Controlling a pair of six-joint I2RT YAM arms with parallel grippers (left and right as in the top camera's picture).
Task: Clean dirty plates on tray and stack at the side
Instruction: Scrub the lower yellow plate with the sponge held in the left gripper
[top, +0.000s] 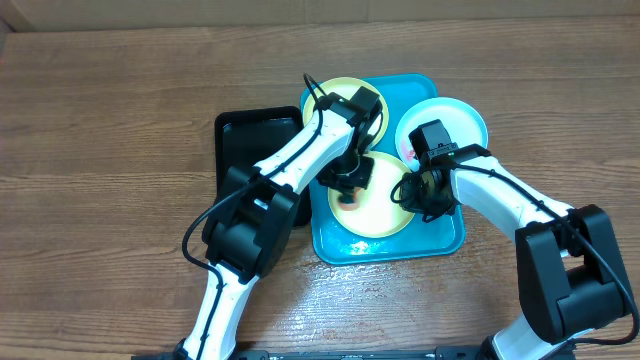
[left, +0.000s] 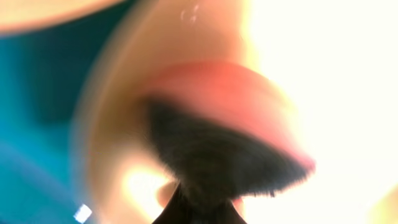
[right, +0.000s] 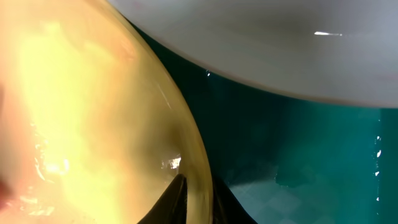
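All 3 plates sit in the turquoise tray (top: 441, 236): back yellow plate (top: 328, 94), white plate (top: 452, 114) and front yellow plate (top: 378, 205), with a black tray (top: 245, 150) just left on the bench (top: 100, 150). The left arm reaches over the black tray, and the left gripper (top: 350, 181) is down on the front yellow plate with a blurry pink-and-dark thing (left: 224, 124) under it, and those jaws are clenched. The right arm bends in from the side, and the right gripper (top: 414, 190) has its jaws slightly open around that plate's right rim.

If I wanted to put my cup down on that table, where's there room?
The widest bare wood lies left of the black tray. There's more right of the blue tray, and a strip behind both trays. The blue tray is crowded: three plates fill it, the right claw is slightly open around the middle plate's rim and the left claw hovers over it.
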